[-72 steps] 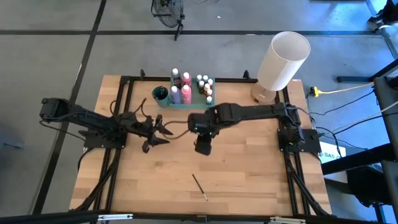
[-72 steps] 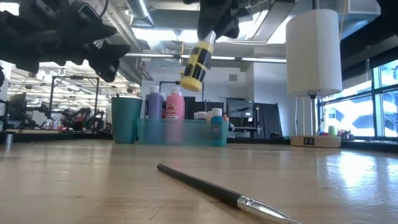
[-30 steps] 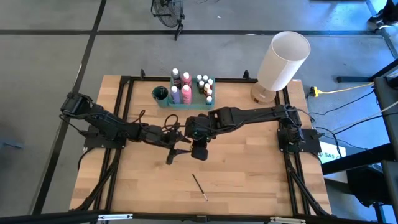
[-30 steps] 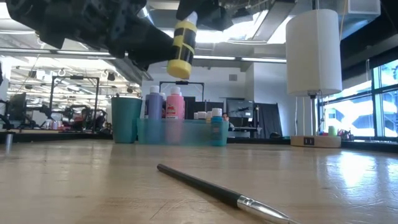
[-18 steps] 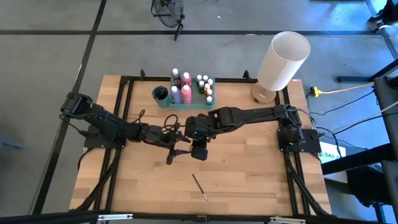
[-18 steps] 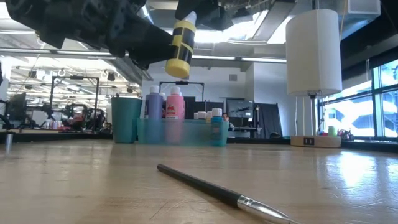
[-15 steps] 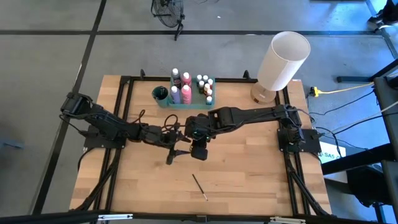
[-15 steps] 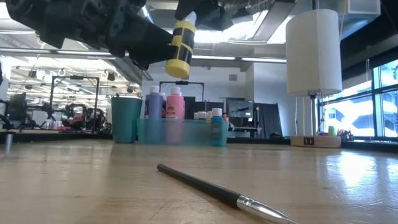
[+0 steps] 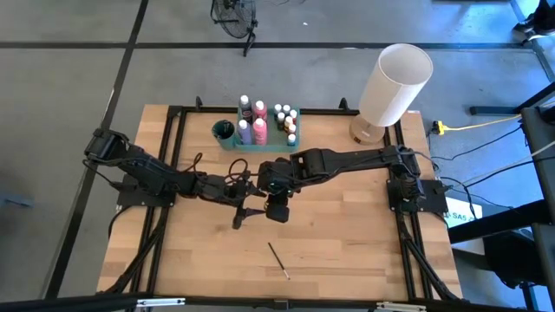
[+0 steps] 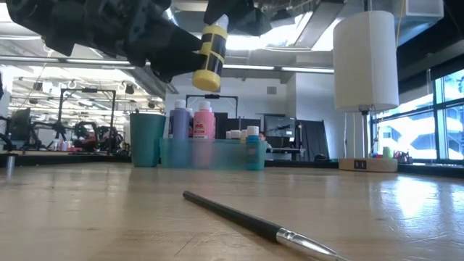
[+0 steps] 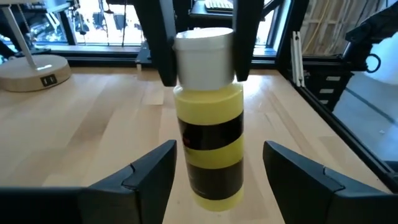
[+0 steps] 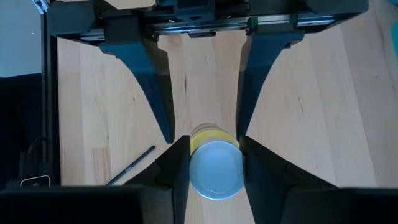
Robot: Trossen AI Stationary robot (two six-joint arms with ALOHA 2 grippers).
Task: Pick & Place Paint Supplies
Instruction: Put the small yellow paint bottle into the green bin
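two arms of mine meet over the middle of the wooden table [image 9: 347, 234], and everything now turns on a yellow paint bottle [image 10: 209, 56] hanging in the air between them.

largest first: the white cylindrical lamp [image 9: 395, 84] stands at the far right corner, well apart from the work. the translucent green tray [image 10: 212, 153] sits at the far edge with a teal cup [image 10: 146, 139] just beside it and capped bottles, purple and pink among them, standing upright in it.

my right gripper [image 12: 208, 147] is clenched on the yellow bottle's white cap [image 11: 204, 57], so the bottle hangs upright, cap up, long axis vertical, clear of the tabletop. my left gripper [image 11: 214, 167] has its fingers [image 11: 152, 173] spread wide, one on either side of the bottle's body and not touching it. the bottle lies straight ahead of them, its yellow-and-black label at their level, its base just beyond the tips.

i judge this a handover: the left fingers need to ease forward around the body and close before the right lets go of the cap. both arms are equally near; the tray lies on the far side of both.

smallest: a thin dark paintbrush [image 9: 278, 260] lies flat near the front edge, untouched.
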